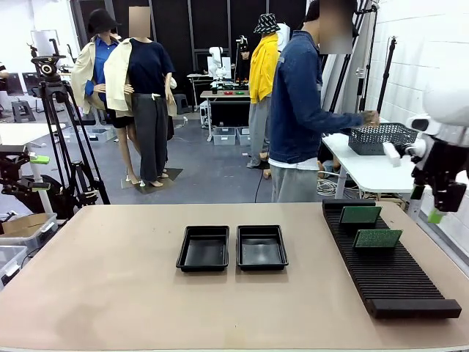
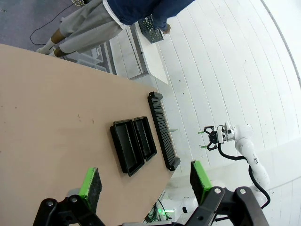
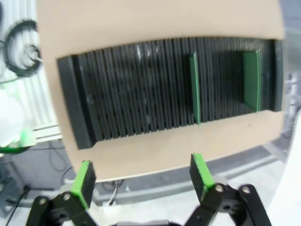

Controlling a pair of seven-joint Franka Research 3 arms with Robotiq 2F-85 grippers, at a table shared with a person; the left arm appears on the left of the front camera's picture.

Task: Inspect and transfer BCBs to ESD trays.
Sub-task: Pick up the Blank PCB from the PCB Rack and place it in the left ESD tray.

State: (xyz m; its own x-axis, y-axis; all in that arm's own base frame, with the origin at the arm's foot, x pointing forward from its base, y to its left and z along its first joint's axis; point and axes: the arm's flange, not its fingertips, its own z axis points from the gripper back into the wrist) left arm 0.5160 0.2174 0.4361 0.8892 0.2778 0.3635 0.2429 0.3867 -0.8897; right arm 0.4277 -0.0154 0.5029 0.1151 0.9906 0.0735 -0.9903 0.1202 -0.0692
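Two empty black ESD trays (image 1: 204,248) (image 1: 261,247) lie side by side mid-table. Two green BCBs (image 1: 360,214) (image 1: 377,238) stand in the far end of a long black slotted rack (image 1: 388,271) on the right. My right gripper (image 1: 427,205) hangs open beyond the table's right edge, beside the rack. Its wrist view looks down on the rack (image 3: 131,89) and both boards (image 3: 194,87) (image 3: 252,77), with nothing between the fingers of the gripper (image 3: 142,176). My left gripper (image 2: 145,181) is open and empty, out beyond the table's left edge, with the trays (image 2: 126,146) (image 2: 146,137) well off to the side.
A person (image 1: 297,110) stands at the far side, turned right, with a hand on a grey mesh basket (image 1: 381,138) on a white side table (image 1: 366,172). The tan table (image 1: 110,279) is bare left of the trays. A tripod (image 1: 62,139) stands far left.
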